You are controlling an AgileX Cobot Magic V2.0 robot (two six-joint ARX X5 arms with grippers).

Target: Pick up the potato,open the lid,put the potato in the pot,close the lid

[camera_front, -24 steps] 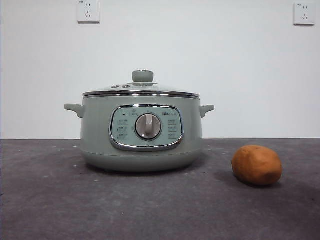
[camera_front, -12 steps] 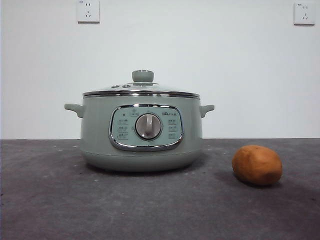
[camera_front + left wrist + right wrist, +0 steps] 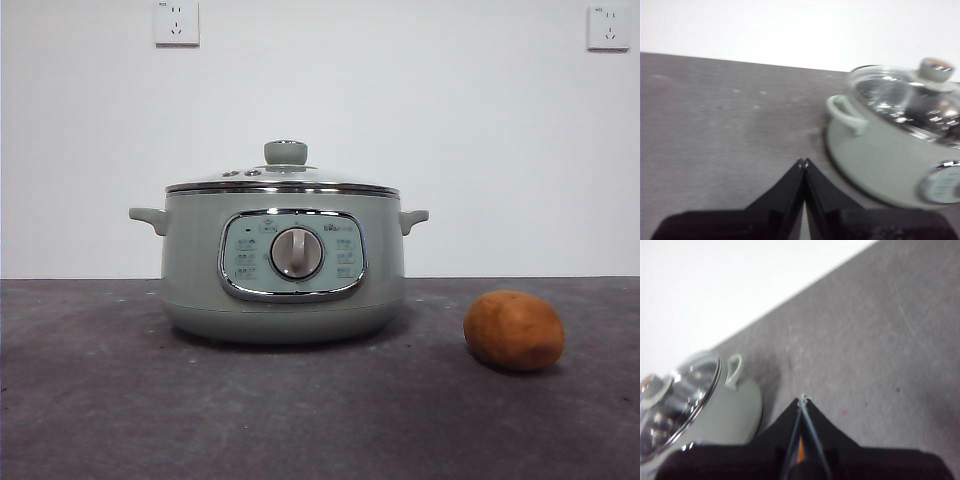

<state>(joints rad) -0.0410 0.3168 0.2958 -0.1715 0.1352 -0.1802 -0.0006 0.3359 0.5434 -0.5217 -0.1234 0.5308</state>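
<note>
One pot (image 3: 284,268) stands on the grey table (image 3: 90,400), left of the middle in the front view, its chrome-framed control panel (image 3: 292,255) and single round dial (image 3: 297,253) facing the camera. It has two small side handles, one at each side. One glass lid (image 3: 283,178) sits closed on the pot, with one pale green knob (image 3: 285,152) on top. One potato (image 3: 514,330) lies on the table to the right of the pot, nearer the camera and apart from it. Two wall sockets (image 3: 176,22) show on the white wall behind. The left gripper (image 3: 803,163) is up off the table, out of the front view, jaws pressed together and holding nothing. The right gripper (image 3: 803,399) is up off the table, also out of the front view, jaws likewise clenched and empty.
</note>
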